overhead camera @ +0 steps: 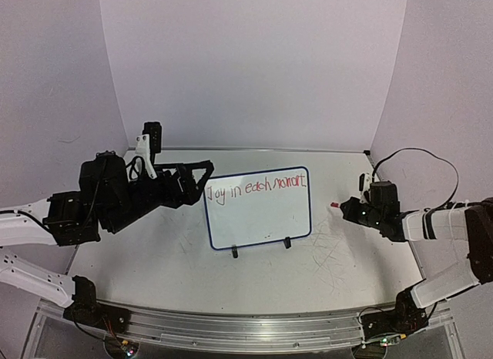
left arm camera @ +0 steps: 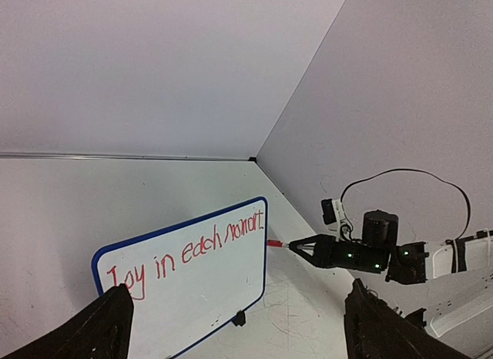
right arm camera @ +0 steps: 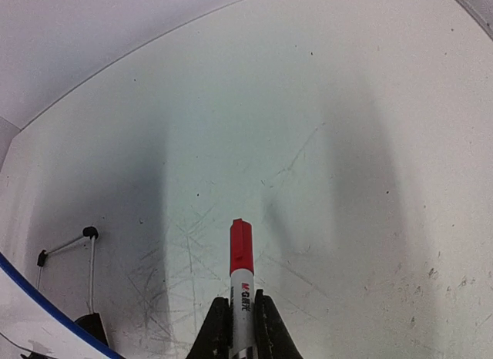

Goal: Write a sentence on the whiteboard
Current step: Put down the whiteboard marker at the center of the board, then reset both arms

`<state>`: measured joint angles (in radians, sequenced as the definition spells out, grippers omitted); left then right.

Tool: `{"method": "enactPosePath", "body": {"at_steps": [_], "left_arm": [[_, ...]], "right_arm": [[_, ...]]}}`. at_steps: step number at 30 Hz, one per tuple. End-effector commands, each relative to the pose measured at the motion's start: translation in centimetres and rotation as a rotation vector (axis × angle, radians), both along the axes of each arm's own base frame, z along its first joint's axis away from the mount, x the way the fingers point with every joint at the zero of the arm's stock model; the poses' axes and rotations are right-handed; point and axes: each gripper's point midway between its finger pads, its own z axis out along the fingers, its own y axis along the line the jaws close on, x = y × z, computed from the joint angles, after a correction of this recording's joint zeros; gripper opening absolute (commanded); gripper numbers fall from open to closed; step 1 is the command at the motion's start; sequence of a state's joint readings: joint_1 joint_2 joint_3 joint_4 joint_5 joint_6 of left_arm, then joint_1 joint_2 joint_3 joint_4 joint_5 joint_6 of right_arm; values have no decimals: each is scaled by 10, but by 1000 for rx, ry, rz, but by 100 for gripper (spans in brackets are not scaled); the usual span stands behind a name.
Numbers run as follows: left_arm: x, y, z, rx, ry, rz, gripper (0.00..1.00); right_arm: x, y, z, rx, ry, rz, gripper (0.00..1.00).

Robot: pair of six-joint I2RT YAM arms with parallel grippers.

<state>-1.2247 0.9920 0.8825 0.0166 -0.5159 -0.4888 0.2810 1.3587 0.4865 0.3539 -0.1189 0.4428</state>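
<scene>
The whiteboard point(overhead camera: 262, 216) stands tilted on two black feet at the table's middle. The sentence point(overhead camera: 256, 186) runs in red along its top and reads "Joy in each moment". My left gripper point(overhead camera: 204, 182) is open and empty by the board's upper left corner. In the left wrist view its wide-apart fingers point(left arm camera: 100, 328) frame the whiteboard point(left arm camera: 200, 297) and the sentence point(left arm camera: 189, 251). My right gripper point(overhead camera: 344, 207) is shut on a red-capped marker point(overhead camera: 334, 205), just right of the board. In the right wrist view that gripper point(right arm camera: 241, 305) holds the marker point(right arm camera: 241, 259) pointing forward over the table.
The scuffed white tabletop point(overhead camera: 339, 251) is walled at the back and both sides. The board's blue rim point(right arm camera: 31, 305) and a black foot point(right arm camera: 91, 324) lie at the right wrist view's lower left. A black cable point(overhead camera: 416, 155) loops over the right arm.
</scene>
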Motion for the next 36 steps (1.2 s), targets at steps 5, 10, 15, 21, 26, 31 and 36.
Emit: {"method": "enactPosePath", "body": {"at_steps": [5, 10, 15, 21, 26, 31, 36], "left_arm": [[-1, 5, 40, -23, -75, -3, 97], [1, 8, 53, 32, -111, 10, 97], [2, 19, 87, 73, -184, 42, 97], [2, 39, 134, 82, -280, 101, 98], [1, 53, 168, 73, -343, 142, 99], [0, 59, 186, 57, -369, 155, 99], [-1, 62, 191, 48, -372, 163, 99]], "right_arm": [[-7, -8, -15, 16, 34, -46, 29], [-12, -19, -5, -29, 66, -88, 50], [-20, -40, 46, -95, 4, -165, 73], [-41, -41, 182, -93, -269, -97, 98], [-92, -33, 323, -28, -615, 24, 98], [-134, -35, 408, 6, -803, 65, 98], [-152, -40, 434, 23, -869, 61, 98]]}}
